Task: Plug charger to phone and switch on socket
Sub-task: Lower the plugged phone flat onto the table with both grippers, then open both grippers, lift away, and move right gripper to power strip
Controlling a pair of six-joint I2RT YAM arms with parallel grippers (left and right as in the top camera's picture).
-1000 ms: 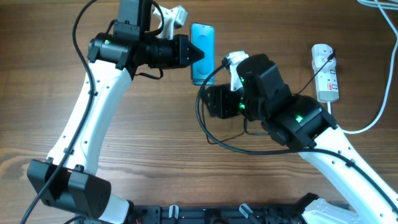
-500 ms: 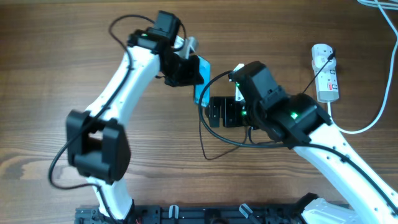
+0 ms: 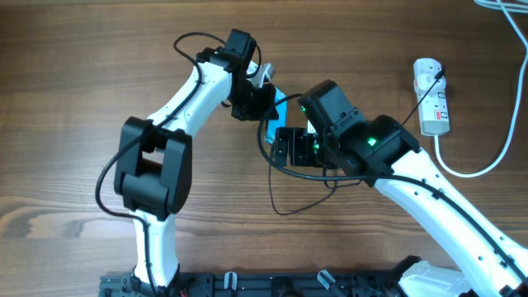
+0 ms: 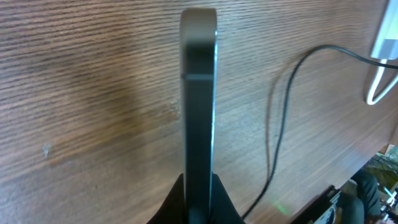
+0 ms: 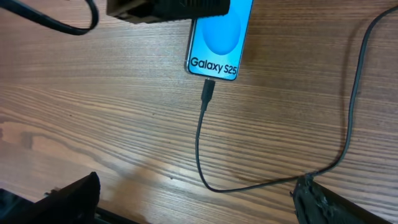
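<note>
Charger [image 5: 198, 146] looks thin, light and floppy, its connector tip [image 5: 207, 92] right at the bottom edge of the phone [image 5: 214, 37] (seated or merely touching, I can't tell), so the stiff tip is the place to pinch, not the limp loop. Left gripper [image 4: 199, 202] is clamped on the phone's slick, rigid body, right gripper [image 5: 194, 186] hangs spread wide and empty near the phone's bottom end, and the socket [image 3: 433, 95] lies well apart from the phone.

I saw the phone [image 5: 219, 38], "Galaxy S25" edge nearest me, with the charger [image 5: 208, 92] tip touching that edge. Its cable looped over the table [image 5: 93, 124] toward one finger of my wide-spread right gripper [image 5: 199, 206].
</note>
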